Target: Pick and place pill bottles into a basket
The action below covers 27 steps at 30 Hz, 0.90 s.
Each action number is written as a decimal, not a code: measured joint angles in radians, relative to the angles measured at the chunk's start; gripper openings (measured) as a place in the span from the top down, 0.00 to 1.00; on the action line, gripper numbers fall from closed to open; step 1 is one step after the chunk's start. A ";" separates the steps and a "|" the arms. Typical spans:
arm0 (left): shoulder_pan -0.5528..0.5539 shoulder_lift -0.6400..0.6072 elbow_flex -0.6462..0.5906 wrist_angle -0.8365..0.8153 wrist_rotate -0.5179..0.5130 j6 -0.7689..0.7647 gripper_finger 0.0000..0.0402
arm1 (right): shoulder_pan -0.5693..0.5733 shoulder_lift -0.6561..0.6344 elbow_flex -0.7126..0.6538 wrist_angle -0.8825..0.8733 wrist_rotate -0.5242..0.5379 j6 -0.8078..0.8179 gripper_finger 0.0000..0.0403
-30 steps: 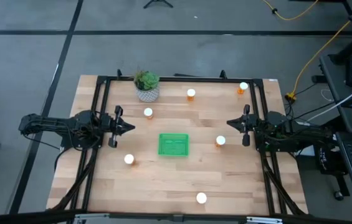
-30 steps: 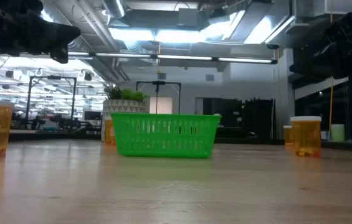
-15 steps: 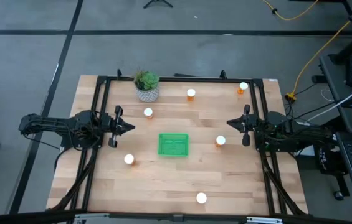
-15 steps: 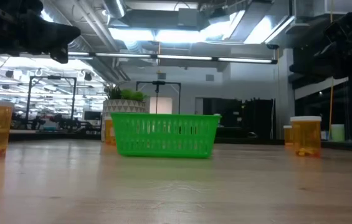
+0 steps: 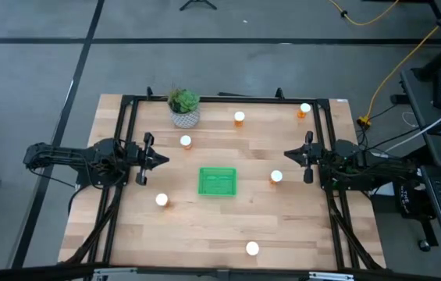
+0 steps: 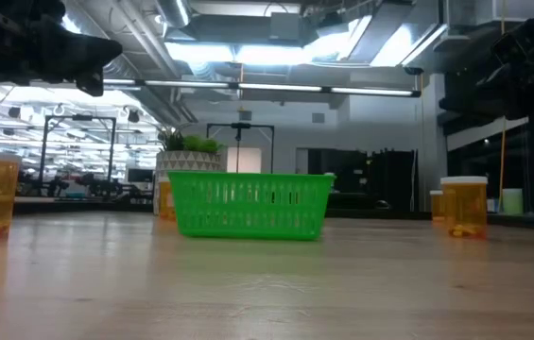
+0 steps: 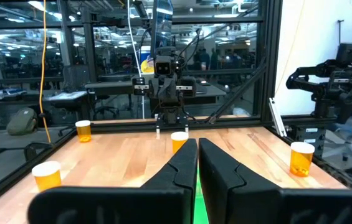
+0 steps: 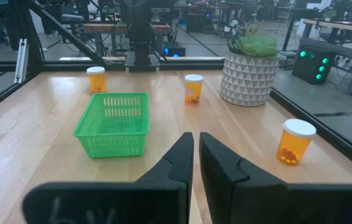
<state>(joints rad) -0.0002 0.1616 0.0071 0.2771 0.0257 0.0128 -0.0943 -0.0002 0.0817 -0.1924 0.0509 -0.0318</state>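
The green basket stands on its base at the table's middle; it also shows in the right wrist view and the low view. Six orange pill bottles with white caps stand upright around it. My left gripper hovers at the table's left side, shut and empty, pointing right. My right gripper hovers at the right side, shut and empty, pointing left.
A potted plant in a white-patterned pot stands at the far left, near one bottle. A black frame runs along the table's far, left and right edges. Bare wood lies between the basket and the near edge.
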 joint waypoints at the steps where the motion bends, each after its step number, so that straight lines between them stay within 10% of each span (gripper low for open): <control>1: 0.000 0.000 0.000 0.000 0.000 0.000 0.98 | 0.000 0.000 0.000 0.000 0.000 0.000 0.92; 27: 0.000 0.000 0.000 0.000 0.000 0.000 0.97 | 0.000 0.000 0.000 0.001 0.000 0.074 0.92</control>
<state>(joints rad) -0.0002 0.1613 0.0074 0.2771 0.0257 0.0130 -0.0941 -0.0002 0.0818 -0.1910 0.0512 0.0419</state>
